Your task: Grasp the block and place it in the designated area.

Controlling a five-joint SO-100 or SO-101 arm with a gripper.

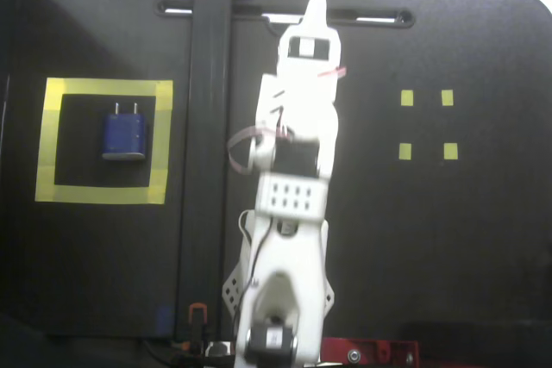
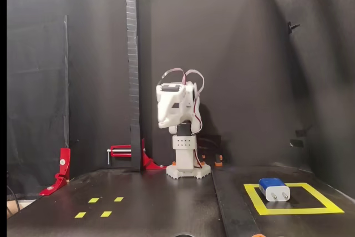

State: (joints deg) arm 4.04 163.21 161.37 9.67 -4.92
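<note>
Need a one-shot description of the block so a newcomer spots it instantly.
In a fixed view from above, find the big yellow tape square on the left of the black table. The block lies inside it: small, dark blue, boxy, with two short metal prongs. The four small yellow squares on the right are flat tape only.
</note>
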